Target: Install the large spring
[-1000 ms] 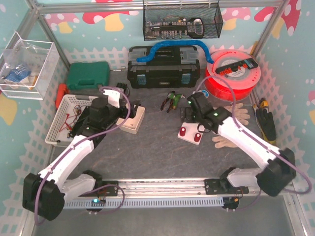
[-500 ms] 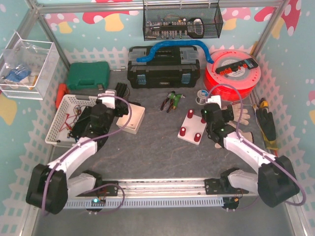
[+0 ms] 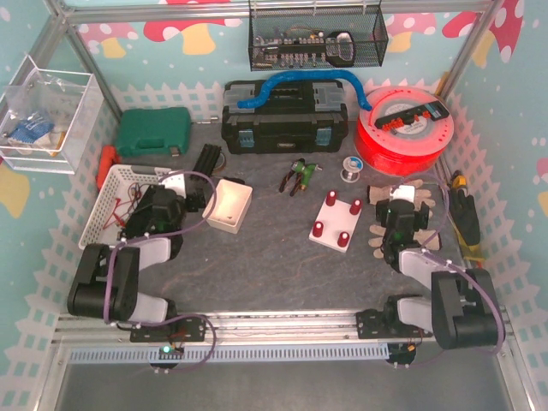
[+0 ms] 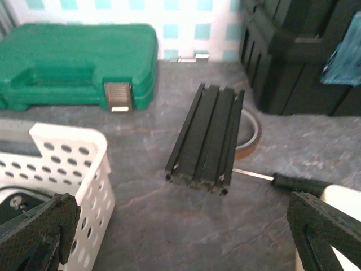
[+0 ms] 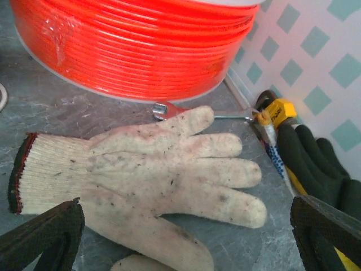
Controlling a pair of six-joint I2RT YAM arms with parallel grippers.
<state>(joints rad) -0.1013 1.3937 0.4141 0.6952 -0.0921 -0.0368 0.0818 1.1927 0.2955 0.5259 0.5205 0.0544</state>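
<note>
The white plate (image 3: 336, 224) with red posts lies on the mat right of centre. I see no large spring clearly in any view. My left gripper (image 3: 183, 187) hovers between the white basket (image 3: 116, 201) and the white box (image 3: 229, 205). It is open and empty, and its wrist view shows wide-apart pads (image 4: 40, 224) over bare mat. My right gripper (image 3: 399, 199) is open and empty to the right of the plate. It hangs over a dirty cream glove (image 5: 152, 164), with its pads (image 5: 326, 232) at the frame's lower corners.
A black aluminium extrusion (image 4: 207, 138), a tape roll (image 4: 252, 134), a screwdriver (image 4: 299, 182) and a green case (image 4: 73, 65) lie ahead of the left gripper. The orange filament spool (image 5: 135, 39), a black glove (image 5: 321, 161) and a yellow-handled tool (image 5: 274, 112) lie ahead of the right gripper.
Both grippers have come down lower. The right gripper left the plate and moved right over the gloves. The left gripper drew away from the white box toward the basket.
</note>
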